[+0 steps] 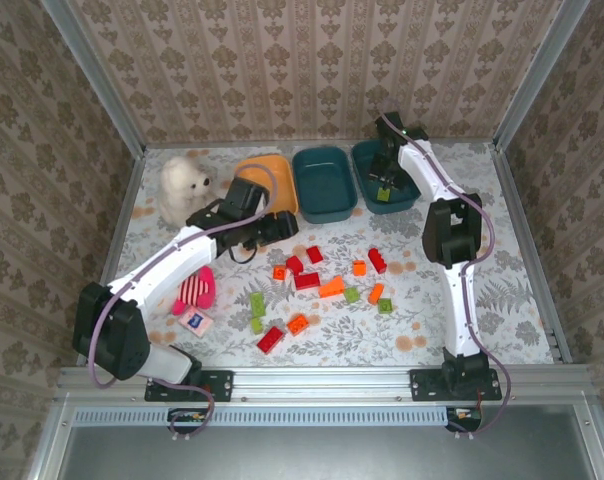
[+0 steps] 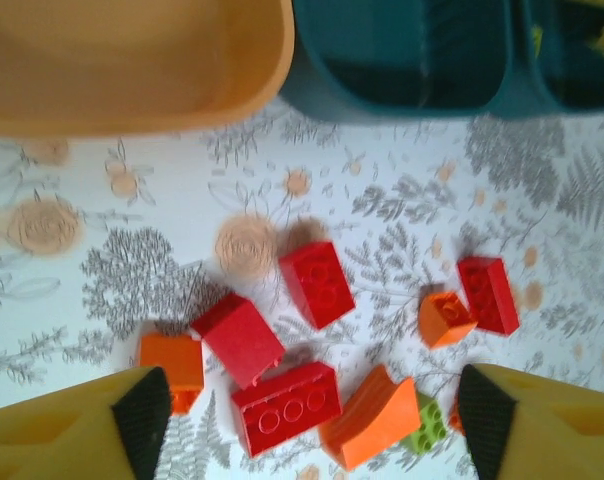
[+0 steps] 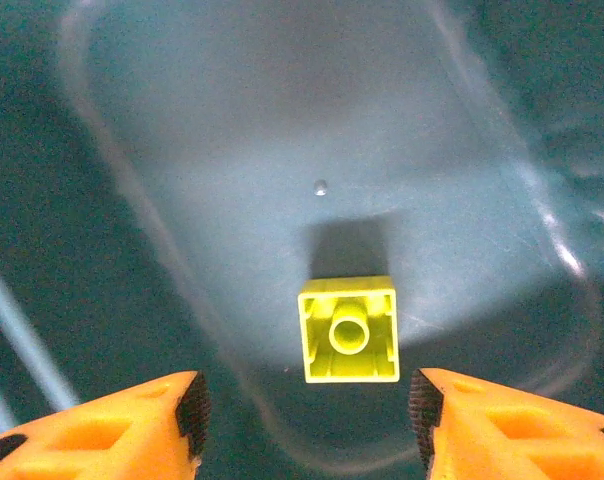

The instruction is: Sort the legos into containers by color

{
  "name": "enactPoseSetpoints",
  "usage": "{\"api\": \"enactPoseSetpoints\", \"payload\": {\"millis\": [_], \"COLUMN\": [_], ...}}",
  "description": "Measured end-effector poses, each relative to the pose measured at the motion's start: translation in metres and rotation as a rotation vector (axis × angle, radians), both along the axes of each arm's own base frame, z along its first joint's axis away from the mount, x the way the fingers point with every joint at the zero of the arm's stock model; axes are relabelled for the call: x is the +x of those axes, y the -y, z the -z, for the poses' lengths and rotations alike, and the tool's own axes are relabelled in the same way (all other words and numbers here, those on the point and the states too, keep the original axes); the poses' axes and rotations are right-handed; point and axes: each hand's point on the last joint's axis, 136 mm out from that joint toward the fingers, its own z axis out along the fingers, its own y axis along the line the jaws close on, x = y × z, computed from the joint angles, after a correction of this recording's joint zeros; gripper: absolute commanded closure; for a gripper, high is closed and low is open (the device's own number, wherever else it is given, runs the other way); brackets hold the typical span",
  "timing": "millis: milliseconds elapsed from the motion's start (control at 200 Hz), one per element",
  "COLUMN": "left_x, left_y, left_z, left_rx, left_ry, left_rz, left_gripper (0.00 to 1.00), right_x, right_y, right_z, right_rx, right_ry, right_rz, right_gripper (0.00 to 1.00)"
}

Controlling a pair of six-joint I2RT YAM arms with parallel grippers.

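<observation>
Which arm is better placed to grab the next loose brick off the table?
Left. The left gripper hovers, jaws open, right above the loose bricks. The right gripper is away over the right teal tub, jaws open above a lime brick inside it.

Three tubs stand side by side along the desk's (image 1: 502, 300) 12 o'clock edge: left tub (image 1: 272, 160), middle tub (image 1: 325, 182), right tub (image 1: 364, 165). One brick (image 3: 349, 329) lies in the right tub. A teddy bear (image 1: 187, 188) sits at 10 o'clock, left of the tubs. Loose bricks (image 1: 322, 285) lie scattered at the centre, before the tubs. At 8 o'clock lies a plush doll (image 1: 195, 288), with a card (image 1: 196, 321) just before it.
</observation>
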Motion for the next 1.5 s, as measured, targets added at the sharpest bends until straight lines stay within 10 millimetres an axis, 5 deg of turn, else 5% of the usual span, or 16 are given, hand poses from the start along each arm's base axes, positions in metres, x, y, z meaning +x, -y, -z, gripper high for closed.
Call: {"api": "enactPoseSetpoints", "payload": {"millis": [150,270,370,510,620,740,945,1500], "left_x": [-0.015,-0.013,-0.013,-0.01,-0.001,0.004,0.001,-0.012], "left_y": [0.004,0.002,-0.001,-0.001,0.005,0.01,0.012,0.032], "left_z": [0.014,0.036,0.066,0.092,0.096,0.1,0.112,0.122], "left_rx": [0.038,0.079,0.14,0.194,0.199,0.197,0.231,0.281], "left_ry": [-0.044,-0.1,-0.171,-0.229,-0.238,-0.246,-0.283,-0.347], "left_rz": [-0.019,-0.059,-0.085,-0.1,-0.106,-0.11,-0.102,-0.064], "left_gripper": [0.32,0.29,0.29,0.31,0.32,0.32,0.33,0.45], "right_x": [-0.034,-0.087,-0.131,-0.176,-0.202,-0.22,-0.227,-0.226], "right_y": [-0.03,-0.07,-0.092,-0.092,-0.088,-0.086,-0.087,-0.089], "right_z": [-0.062,-0.125,-0.153,-0.139,-0.117,-0.117,-0.132,-0.129], "right_rx": [0.009,0.069,0.138,0.19,0.217,0.243,0.273,0.284], "right_ry": [0.126,0.295,0.398,0.404,0.363,0.364,0.405,0.392], "right_rz": [-0.099,-0.214,-0.293,-0.332,-0.341,-0.354,-0.363,-0.362], "right_gripper": [0.42,0.41,0.41,0.4,0.4,0.39,0.39,0.39]}}
